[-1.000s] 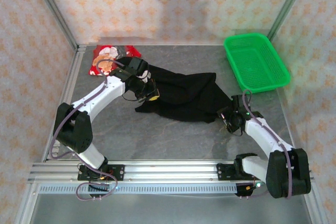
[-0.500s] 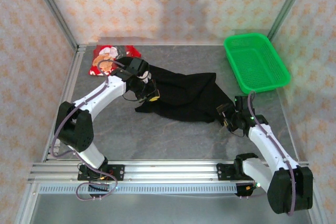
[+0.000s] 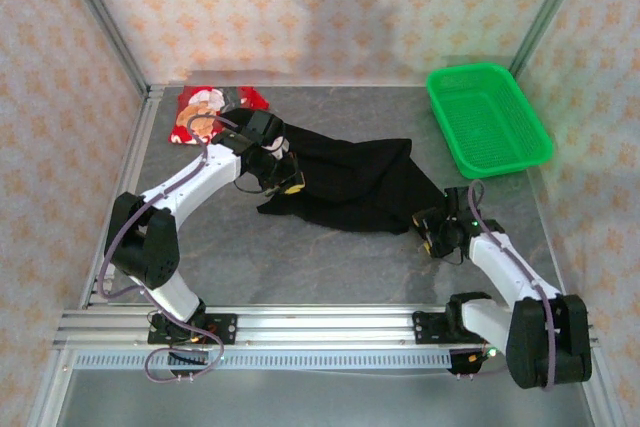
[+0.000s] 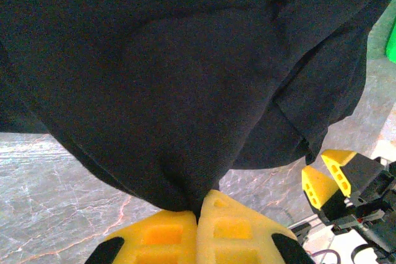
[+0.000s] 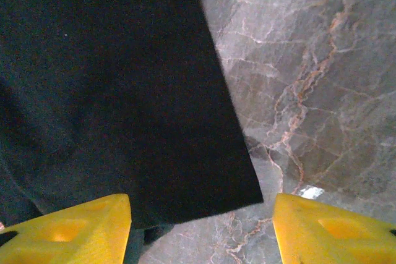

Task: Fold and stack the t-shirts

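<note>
- Your left gripper [image 3: 285, 179] is raised above the bench at the left part of the black t-shirt [image 3: 355, 182], a little left of the bench's [image 3: 300, 262] middle.
- In its wrist view, the yellow fingers [image 4: 167, 236] of the left gripper [image 4: 199, 214] are pressed together, with a gathered fold of the black t-shirt [image 4: 185, 78] clamped between them.
- The black t-shirt lies crumpled across the middle of the bench. It spreads from your left gripper toward the right edge, and its near-right corner ends just beside your right gripper [image 3: 432, 235].
- Your right gripper [image 5: 201, 224] is low over the bench with its fingers spread wide. A flat corner of the black t-shirt [image 5: 111, 91] lies on the grey marbled surface between them, and nothing is pinched.
- In the left wrist view, the yellow tips of your right gripper [image 4: 328, 180] stand parted, just past the shirt's edge.
- The red t-shirt [image 3: 205, 112] is bunched in the far-left corner with its printed figure facing up, near the far-left end of the black one.
- The green basket [image 3: 487, 117] sits at the far-right corner, well apart from both shirts.
</note>
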Available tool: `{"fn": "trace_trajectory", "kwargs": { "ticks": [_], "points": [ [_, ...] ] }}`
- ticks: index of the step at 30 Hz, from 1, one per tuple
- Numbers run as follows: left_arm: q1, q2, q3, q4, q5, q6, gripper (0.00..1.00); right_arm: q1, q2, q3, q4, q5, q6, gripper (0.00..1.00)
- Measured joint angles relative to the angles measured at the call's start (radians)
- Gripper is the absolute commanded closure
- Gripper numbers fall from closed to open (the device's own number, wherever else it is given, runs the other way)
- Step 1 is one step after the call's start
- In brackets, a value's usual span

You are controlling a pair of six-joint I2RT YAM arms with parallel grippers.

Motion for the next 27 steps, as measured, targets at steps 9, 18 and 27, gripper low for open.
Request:
{"fn": "trace_trajectory", "kwargs": {
  "ticks": [9,18,27],
  "points": [
    [0.0,0.0,-0.007,0.001,0.0,0.0,1.0,-0.011,0.101,0.0,0.096,0.006,0.021,0.53],
    [0.006,0.0,-0.014,0.0,-0.002,0.004,1.0,-0.028,0.139,0.034,0.016,0.051,0.009,1.0],
    [0.103,-0.012,0.131,-0.086,-0.026,0.056,1.0,-0.031,-0.021,0.316,-0.137,0.202,-0.09,1.0]
  ]
}}
